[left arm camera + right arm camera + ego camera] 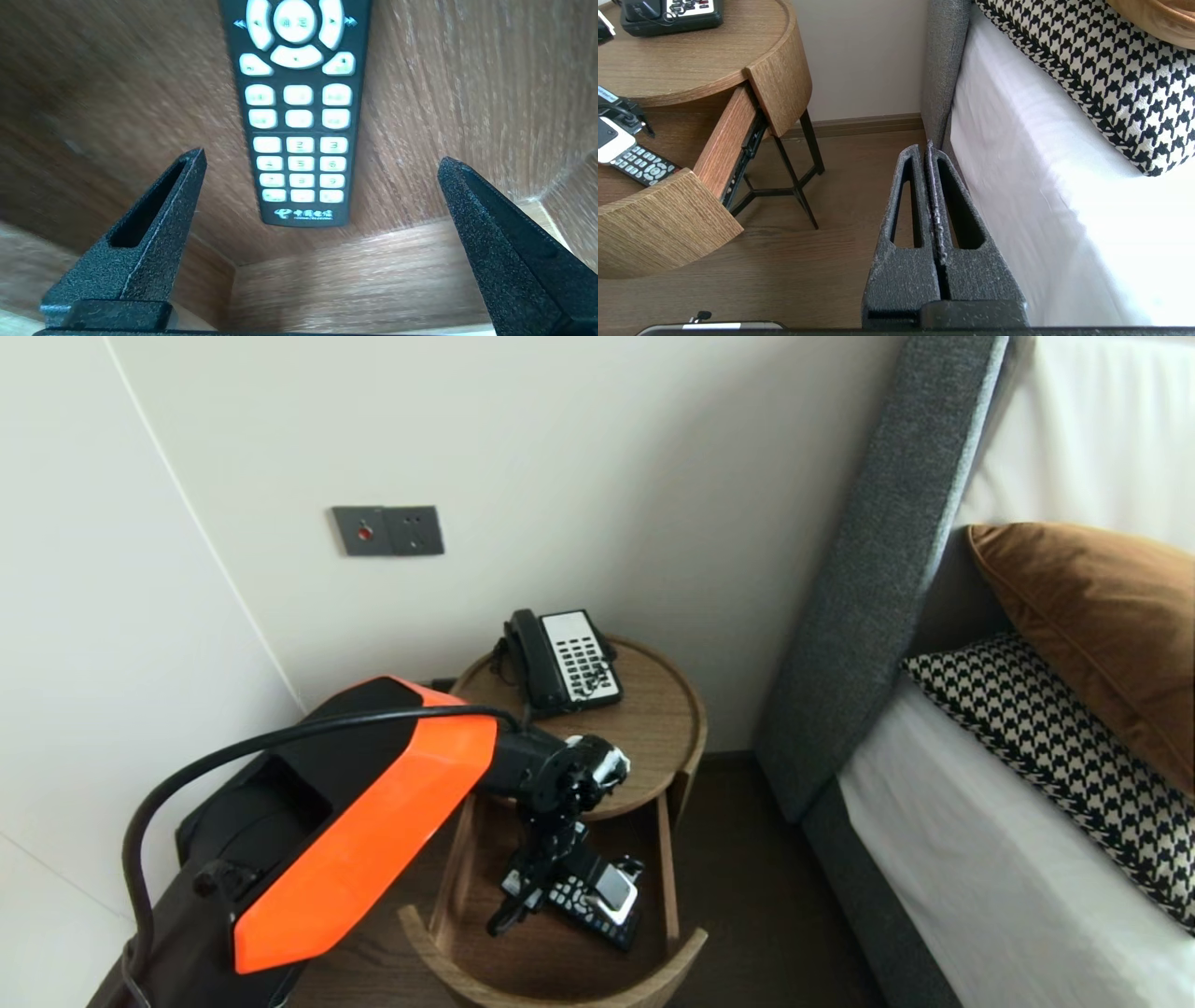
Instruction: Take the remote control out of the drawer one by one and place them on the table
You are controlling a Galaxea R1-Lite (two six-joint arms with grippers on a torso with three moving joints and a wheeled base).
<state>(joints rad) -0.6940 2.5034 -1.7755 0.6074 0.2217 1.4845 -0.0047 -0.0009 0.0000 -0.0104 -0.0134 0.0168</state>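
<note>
A black remote control (299,116) with white buttons lies flat on the floor of an open wooden drawer (373,280). My left gripper (321,158) hangs open just above the remote's lower end, one finger on either side of it, touching nothing. From the head view, the orange left arm reaches down into the drawer (551,989), the left gripper (532,896) sits over the remote (597,919) and partly hides it. My right gripper (924,149) is shut and empty, parked over the floor beside the bed. The remote (642,165) also shows from that side.
The drawer belongs to a round wooden bedside table (653,709) carrying a black telephone (560,658). A bed (980,877) with a grey headboard (878,569), a houndstooth pillow (1055,747) and a brown cushion (1092,607) stands to the right. White walls close the left and back.
</note>
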